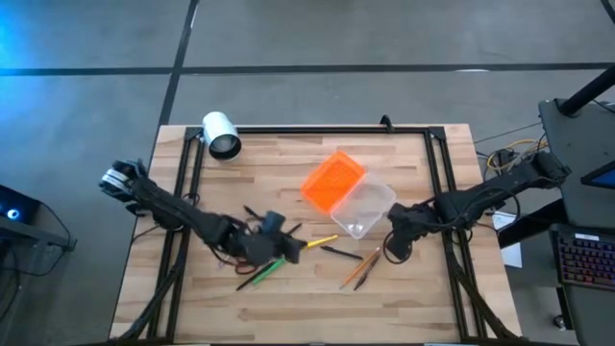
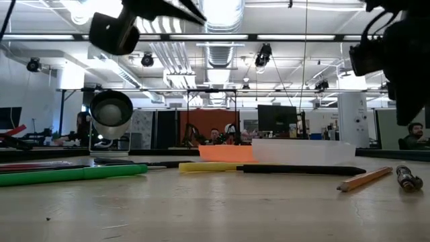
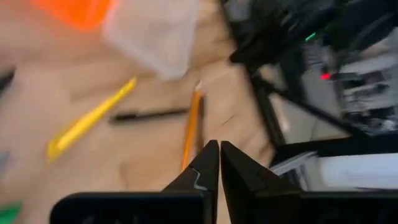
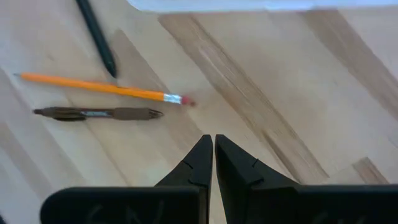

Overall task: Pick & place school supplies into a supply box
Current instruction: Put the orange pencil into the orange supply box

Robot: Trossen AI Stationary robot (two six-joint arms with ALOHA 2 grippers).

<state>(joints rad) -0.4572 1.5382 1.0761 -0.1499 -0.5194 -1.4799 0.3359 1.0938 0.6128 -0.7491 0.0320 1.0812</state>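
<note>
The clear supply box lies open on the table with its orange lid attached on the far-left side. A yellow pen, a black pen, an orange pencil and a brown pen lie flat near the box. Green markers lie under my left arm. My left gripper is shut and empty, hovering left of the yellow pen. My right gripper is shut and empty, above bare wood just right of the pencil and brown pen. I cannot see any scissors.
A white cylinder lies at the table's far left corner. A black frame runs around the tabletop. In the low view both arms hang above the table, with the green marker nearest on the left. Bare wood lies along the near edge.
</note>
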